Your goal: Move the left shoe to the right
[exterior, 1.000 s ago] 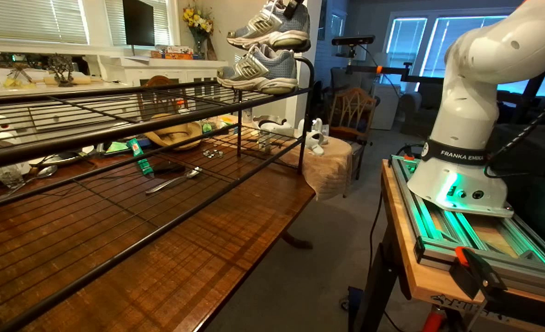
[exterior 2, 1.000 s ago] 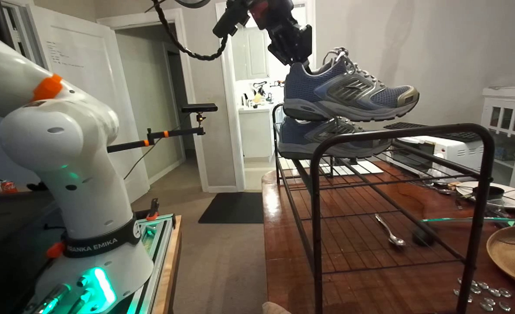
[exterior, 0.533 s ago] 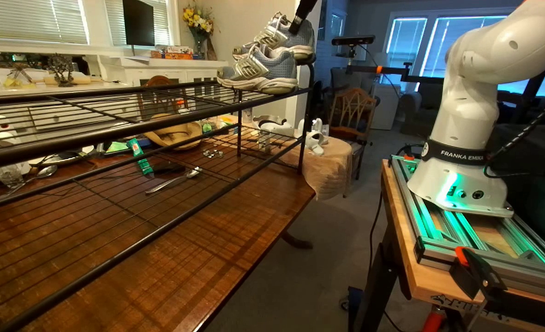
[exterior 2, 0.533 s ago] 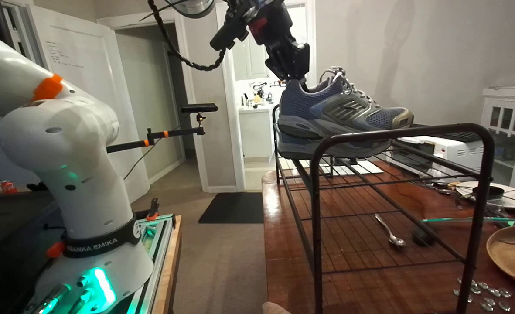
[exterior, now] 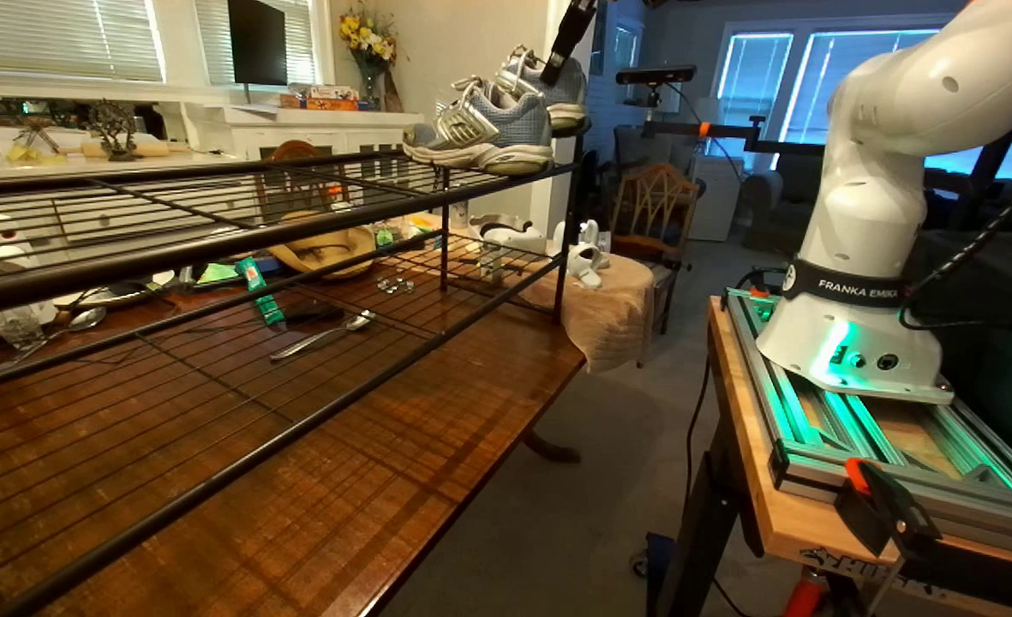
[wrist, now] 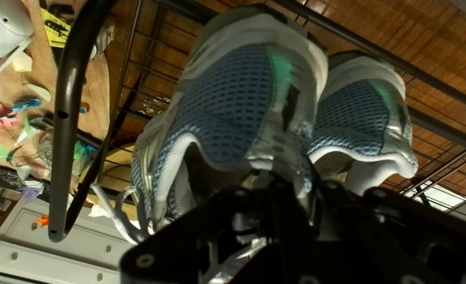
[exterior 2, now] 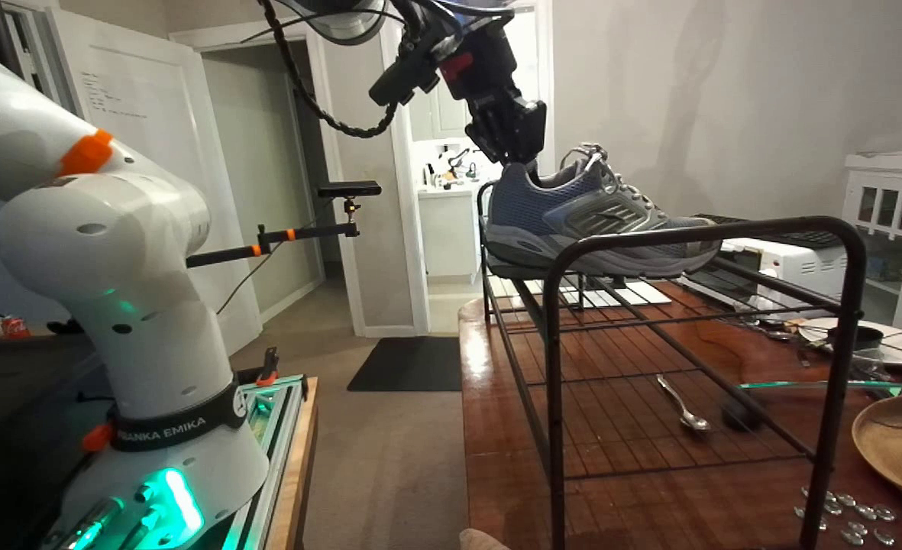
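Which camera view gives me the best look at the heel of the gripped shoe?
The wrist view: it sees the heel of the gripped shoe large and close up, with the gripper closed on it. Both exterior views show the heel smaller; in an exterior view the neighbouring shoe hides part of the gripped shoe.

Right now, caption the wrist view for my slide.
Robotiq gripper pinching a running shoe by its heel, mate alongside, wire rack beneath.

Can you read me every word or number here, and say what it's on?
"FRANKA EMIKA": black band around the robot's base.
Bench edge: lettering, partly covered, too unclear to read.
White door, red can, green packet: markings too small or blurred.
No readable numbers.
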Robot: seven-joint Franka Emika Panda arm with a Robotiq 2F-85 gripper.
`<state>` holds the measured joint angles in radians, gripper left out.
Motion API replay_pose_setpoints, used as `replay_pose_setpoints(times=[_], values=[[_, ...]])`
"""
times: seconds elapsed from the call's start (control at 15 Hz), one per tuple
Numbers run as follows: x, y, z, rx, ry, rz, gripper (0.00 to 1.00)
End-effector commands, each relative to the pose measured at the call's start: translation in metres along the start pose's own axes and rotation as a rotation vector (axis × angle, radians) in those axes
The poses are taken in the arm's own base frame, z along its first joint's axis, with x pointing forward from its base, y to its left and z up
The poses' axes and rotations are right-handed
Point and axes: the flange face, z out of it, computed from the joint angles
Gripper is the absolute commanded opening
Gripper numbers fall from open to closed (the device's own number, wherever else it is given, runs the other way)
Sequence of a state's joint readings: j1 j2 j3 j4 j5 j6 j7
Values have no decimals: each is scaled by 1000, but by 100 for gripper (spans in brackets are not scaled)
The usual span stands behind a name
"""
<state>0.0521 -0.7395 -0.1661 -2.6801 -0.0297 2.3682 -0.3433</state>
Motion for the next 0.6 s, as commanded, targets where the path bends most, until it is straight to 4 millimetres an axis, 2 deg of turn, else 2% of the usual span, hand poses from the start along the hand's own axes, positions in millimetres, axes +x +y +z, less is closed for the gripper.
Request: replay_pose_setpoints(times=[0.0, 0.2, 0.27, 0.33, 0.53], values=[[2, 3, 10, -23, 4, -17, 3], [4, 2, 19, -27, 4, -18, 3], [6, 2, 22, -26, 4, -9, 35], [8, 2, 24, -27, 6, -6, 36], [16, 1, 23, -33, 28, 13, 56]])
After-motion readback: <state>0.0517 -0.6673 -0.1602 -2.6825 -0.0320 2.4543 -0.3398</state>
